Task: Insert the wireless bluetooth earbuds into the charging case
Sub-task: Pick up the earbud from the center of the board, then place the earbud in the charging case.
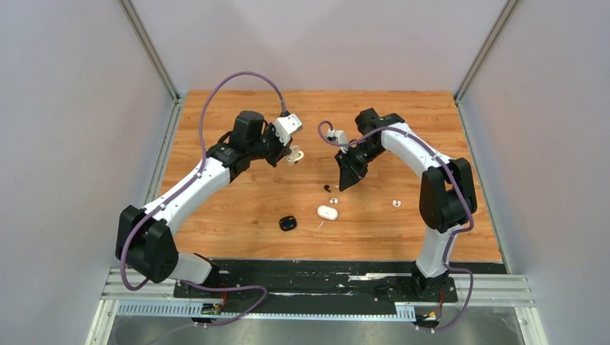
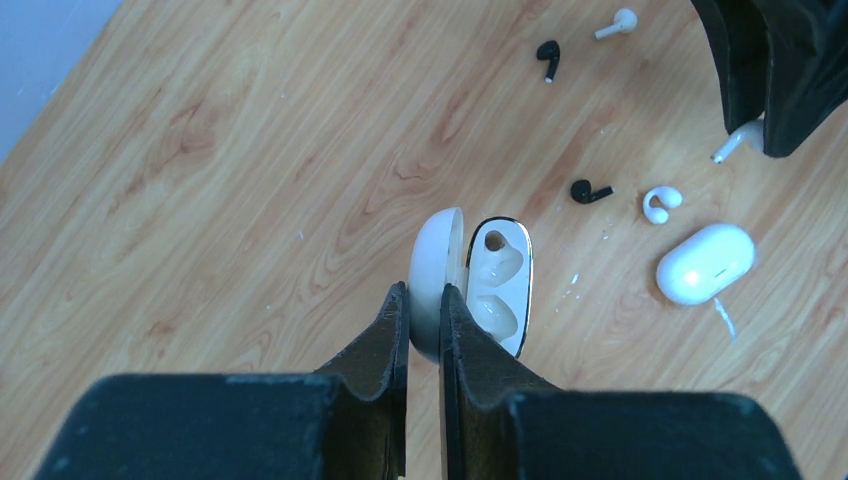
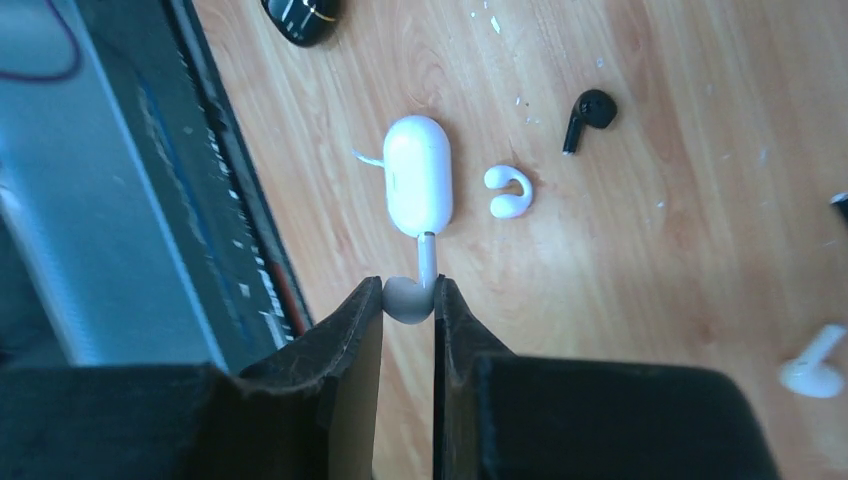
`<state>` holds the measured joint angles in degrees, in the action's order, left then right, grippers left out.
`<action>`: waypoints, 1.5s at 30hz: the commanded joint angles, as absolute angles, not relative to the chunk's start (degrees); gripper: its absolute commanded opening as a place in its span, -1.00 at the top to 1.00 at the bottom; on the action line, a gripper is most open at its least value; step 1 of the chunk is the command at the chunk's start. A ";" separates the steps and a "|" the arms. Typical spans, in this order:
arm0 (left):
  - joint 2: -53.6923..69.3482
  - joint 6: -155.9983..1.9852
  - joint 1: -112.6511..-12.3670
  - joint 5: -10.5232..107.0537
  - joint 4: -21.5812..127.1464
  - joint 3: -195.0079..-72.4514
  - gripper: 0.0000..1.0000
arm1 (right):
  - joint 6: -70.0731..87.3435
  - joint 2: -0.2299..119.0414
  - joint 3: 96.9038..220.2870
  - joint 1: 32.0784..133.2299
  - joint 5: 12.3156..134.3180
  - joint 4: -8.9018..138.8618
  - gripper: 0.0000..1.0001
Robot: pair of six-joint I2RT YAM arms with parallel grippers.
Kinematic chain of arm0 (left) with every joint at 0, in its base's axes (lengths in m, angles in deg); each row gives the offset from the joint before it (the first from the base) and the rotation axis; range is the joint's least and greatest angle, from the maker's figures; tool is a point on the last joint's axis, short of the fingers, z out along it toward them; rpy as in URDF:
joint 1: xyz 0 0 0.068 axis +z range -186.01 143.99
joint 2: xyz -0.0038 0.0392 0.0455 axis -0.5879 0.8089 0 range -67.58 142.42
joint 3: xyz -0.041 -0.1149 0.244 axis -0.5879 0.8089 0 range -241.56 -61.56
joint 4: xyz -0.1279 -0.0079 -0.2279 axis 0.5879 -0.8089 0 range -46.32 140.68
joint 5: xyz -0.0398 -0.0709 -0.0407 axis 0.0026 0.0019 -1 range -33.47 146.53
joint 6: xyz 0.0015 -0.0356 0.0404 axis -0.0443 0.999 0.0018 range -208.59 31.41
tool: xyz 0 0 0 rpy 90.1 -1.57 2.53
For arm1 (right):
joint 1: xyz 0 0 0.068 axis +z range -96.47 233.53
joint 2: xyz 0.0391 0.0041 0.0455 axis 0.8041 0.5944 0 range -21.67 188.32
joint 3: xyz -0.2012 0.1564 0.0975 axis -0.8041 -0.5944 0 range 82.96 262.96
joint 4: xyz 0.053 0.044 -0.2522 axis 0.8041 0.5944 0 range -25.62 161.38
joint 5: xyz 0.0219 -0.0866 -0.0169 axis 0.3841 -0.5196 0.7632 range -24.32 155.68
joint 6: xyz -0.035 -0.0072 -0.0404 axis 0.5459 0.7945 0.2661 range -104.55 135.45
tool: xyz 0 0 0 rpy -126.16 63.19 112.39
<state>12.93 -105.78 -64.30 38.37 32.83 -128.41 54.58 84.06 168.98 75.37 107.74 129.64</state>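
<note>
Left gripper point(image 2: 424, 305): jaws nearly together, clamped on the lid of the open white charging case point(image 2: 497, 280). The case is held off the table point(image 1: 237, 208), hinged wide, with its base turned so that both moulded sockets show. Both sockets look empty.

Right gripper point(image 3: 408, 288): jaws narrowly apart, pinching the bulb of a white stemmed earbud point(image 3: 411, 297). The stem sticks out past the fingertips toward the closed white case point(image 3: 418, 188). In the right wrist view the stem tip overlaps the near end of that case. In the left wrist view the two appear apart, so contact cannot be told.

In the top view the two grippers face each other over the middle of the table, near but not touching. The held earbud is outside the open case.

Loose on the wood:
- C-shaped white earbud point(image 3: 508, 190), just beside the closed white case
- black earbud point(image 2: 590, 190), near the C-shaped one
- second black earbud point(image 2: 548, 58), farther off
- second white stemmed earbud point(image 2: 617, 22), near that one
- black case point(image 1: 288, 223), shut, left of the closed white case and nearer the arm bases
</note>
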 commanded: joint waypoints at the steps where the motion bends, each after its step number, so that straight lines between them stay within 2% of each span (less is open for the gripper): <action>1: 10.97 -112.85 -64.28 33.36 42.69 -124.94 1.00 | 39.36 86.86 173.31 73.07 114.79 138.31 1.00; 4: 11.77 -118.55 -65.09 29.95 45.57 -123.44 1.00 | 37.17 90.40 177.84 71.38 119.12 142.72 1.00; 12: 16.03 -124.68 -68.33 21.66 48.84 -122.06 1.00 | 25.92 91.13 181.87 70.87 118.71 146.77 1.00; 26: 22.12 -128.60 -75.29 20.12 58.05 -118.53 1.00 | 11.62 88.07 181.12 70.52 112.57 147.33 1.00; 45: 26.40 -122.98 -78.02 20.79 53.72 -123.90 1.00 | 5.74 88.39 181.68 73.11 104.25 143.78 1.00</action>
